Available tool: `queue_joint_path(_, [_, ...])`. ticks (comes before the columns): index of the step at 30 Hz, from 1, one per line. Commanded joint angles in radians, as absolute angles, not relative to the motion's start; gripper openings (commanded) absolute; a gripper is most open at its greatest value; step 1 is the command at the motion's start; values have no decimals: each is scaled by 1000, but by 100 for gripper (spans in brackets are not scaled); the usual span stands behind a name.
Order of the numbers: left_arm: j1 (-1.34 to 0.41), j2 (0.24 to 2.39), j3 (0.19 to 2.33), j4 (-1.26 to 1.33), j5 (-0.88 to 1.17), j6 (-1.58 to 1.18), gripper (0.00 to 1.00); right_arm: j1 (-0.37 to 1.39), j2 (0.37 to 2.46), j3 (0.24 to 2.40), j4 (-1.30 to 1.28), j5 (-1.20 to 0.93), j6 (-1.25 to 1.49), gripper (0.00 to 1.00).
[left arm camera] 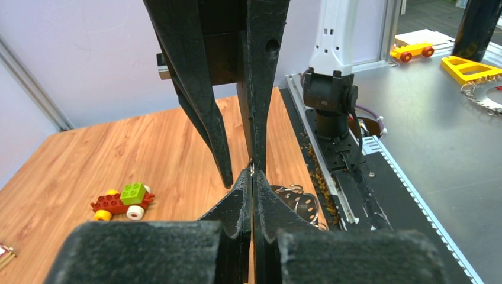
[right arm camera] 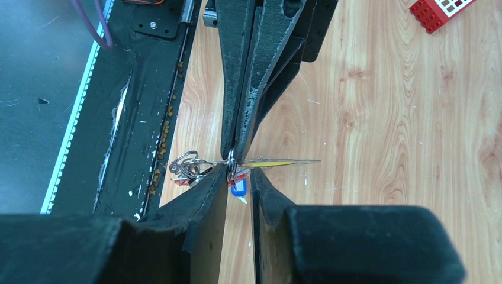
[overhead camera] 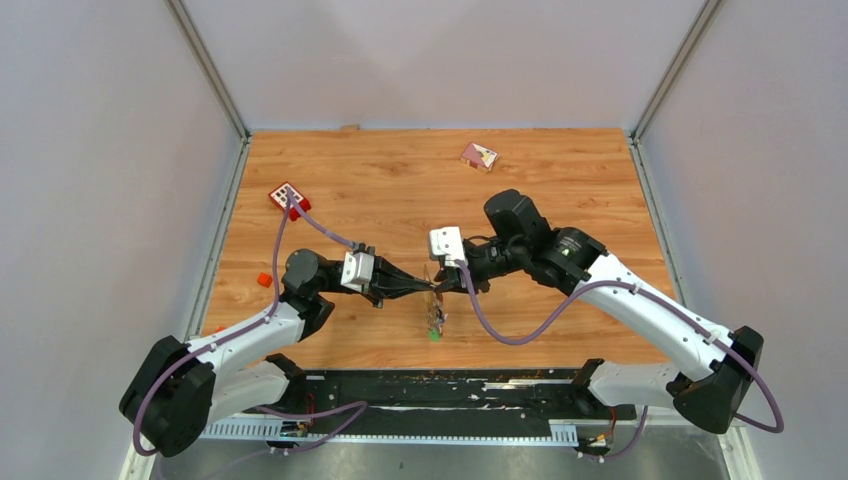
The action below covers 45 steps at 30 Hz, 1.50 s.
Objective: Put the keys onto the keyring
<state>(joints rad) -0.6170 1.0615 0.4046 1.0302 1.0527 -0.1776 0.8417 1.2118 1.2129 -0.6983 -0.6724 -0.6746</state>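
The left arm (overhead camera: 245,335) and right arm (overhead camera: 650,300) meet over the wooden tabletop (overhead camera: 560,200), just toward 6 o'clock from its centre. The left tool (left arm camera: 253,177), reaching in from 9 o'clock, is pinched fully together on the keyring (right arm camera: 230,164), a thin silvery ring caught at its very tips. The right tool (right arm camera: 239,174), coming from 3 o'clock, stands tip to tip with it, its jaws a narrow gap apart on either side of the ring. Whether its pads touch anything cannot be told.

A red block (overhead camera: 288,196) with white squares lies at 10 o'clock on the tabletop and a pink card-like piece (overhead camera: 479,156) at 1 o'clock. A brick toy car (left arm camera: 122,200) shows in the left wrist view.

The keys (overhead camera: 436,318) cluster at the ring, near the 6 o'clock edge. A yellow key (right arm camera: 269,163) sticks out sideways, a blue tag (right arm camera: 238,189) dangles just beneath the tips, and a green tag (overhead camera: 435,336) sits lowest.
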Motion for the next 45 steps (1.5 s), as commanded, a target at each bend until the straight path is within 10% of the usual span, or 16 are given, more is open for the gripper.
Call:
queue_joint_path(1, [-615,1051,410,1082,1039,-178,0,841,1214,1211,-681,-714,-678,19])
queue_joint_path(14, [-614,1048,434,939,976,-113,0,852,1191,1251,-736,-636,-720,0])
queue_joint_path(26, [-615,1049,535,605,912,76,41,917,1317,1389,-912,-388,-720,0])
queue_joint_path(45, [-628,1067,522,658,963,23,30,942,1348,1418,-899,-378,-695,0])
